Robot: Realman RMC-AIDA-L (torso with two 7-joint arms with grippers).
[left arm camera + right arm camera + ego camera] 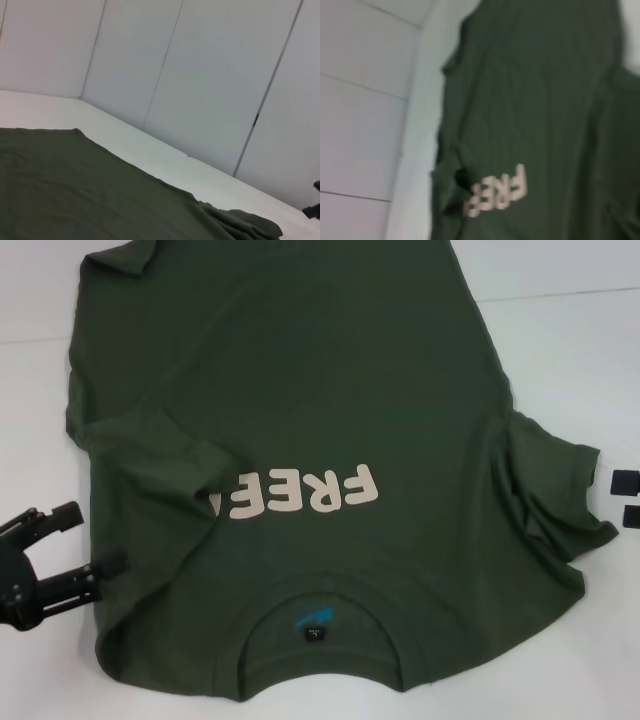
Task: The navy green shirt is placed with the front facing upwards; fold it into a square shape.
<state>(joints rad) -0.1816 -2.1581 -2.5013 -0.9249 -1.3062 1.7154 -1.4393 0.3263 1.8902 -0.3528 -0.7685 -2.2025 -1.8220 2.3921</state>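
Note:
The navy green shirt (330, 420) lies front up on the white table, collar (320, 640) nearest me, and the cream "FREE" print (310, 495) reads upside down. The sleeve on my left (170, 455) is folded in over the body and covers the end of the print. The sleeve on my right (555, 495) lies spread and wrinkled. My left gripper (85, 540) is open at the shirt's left edge, near the shoulder. My right gripper (627, 499) is open just beyond the right sleeve. The shirt also shows in the left wrist view (75, 190) and in the right wrist view (535, 125).
The white table (570, 350) runs around the shirt on both sides. Pale wall panels (210, 75) stand behind the table's far edge. A dark part at the edge of the left wrist view (314, 207) looks like the other arm.

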